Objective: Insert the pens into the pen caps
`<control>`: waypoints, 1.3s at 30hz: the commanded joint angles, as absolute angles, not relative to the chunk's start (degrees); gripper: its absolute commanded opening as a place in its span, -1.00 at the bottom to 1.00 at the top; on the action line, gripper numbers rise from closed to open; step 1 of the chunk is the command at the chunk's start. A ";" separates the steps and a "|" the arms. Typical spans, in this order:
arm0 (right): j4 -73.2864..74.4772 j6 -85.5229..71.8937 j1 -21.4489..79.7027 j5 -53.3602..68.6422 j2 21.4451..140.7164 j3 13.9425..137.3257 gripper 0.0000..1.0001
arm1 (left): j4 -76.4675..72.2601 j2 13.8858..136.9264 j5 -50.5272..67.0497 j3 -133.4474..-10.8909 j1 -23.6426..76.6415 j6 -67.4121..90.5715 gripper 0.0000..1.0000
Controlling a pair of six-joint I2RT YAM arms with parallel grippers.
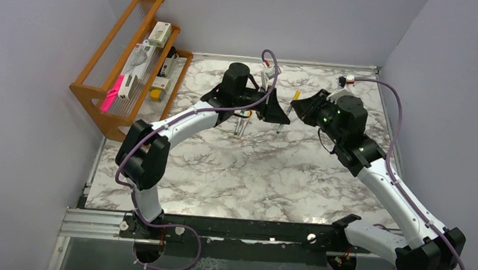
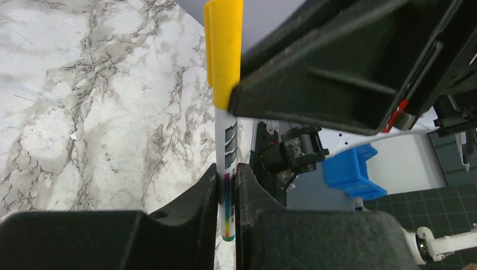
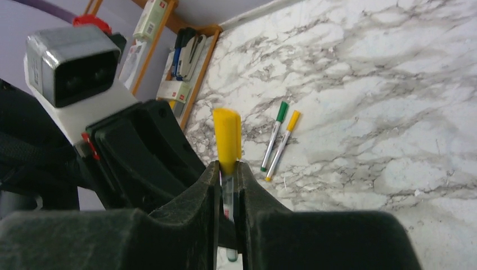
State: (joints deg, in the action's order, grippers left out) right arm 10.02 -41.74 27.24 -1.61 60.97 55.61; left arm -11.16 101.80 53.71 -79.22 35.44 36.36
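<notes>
Both grippers hold one pale grey pen (image 2: 227, 152) above the table's far middle. My left gripper (image 2: 227, 171) is shut on its barrel near the green end. A yellow-orange cap (image 2: 224, 50) sits over the pen's other end. My right gripper (image 3: 228, 167) is shut on the lower end of that cap (image 3: 226, 135). In the top view the left gripper (image 1: 281, 112) and the right gripper (image 1: 303, 110) meet tip to tip. Two other pens lie side by side on the marble, one with a green cap (image 3: 274, 136), one with a yellow-orange cap (image 3: 283, 144).
A wooden rack (image 1: 97, 66) with stationery and a pink marker (image 1: 112, 93) stands at the back left against the wall. Walls close the marble table (image 1: 246, 174) on the left, back and right. The two lying pens (image 1: 240, 125) are just below the left gripper.
</notes>
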 commanded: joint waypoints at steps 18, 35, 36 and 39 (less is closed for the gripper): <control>27.55 -50.86 30.41 -7.30 54.25 53.69 -0.16 | 7.45 111.48 9.84 -81.12 32.74 17.18 -1.00; 26.02 -51.34 30.38 -5.31 55.93 52.15 -0.17 | 21.71 121.11 8.47 -89.92 32.21 18.99 -0.50; 26.14 -51.46 30.41 -5.33 55.70 51.86 -0.17 | 21.94 121.05 8.51 -89.79 32.21 18.91 -0.49; 26.45 -51.68 30.41 -5.56 55.13 51.02 -0.17 | 21.97 120.58 8.69 -88.97 32.25 19.21 -0.47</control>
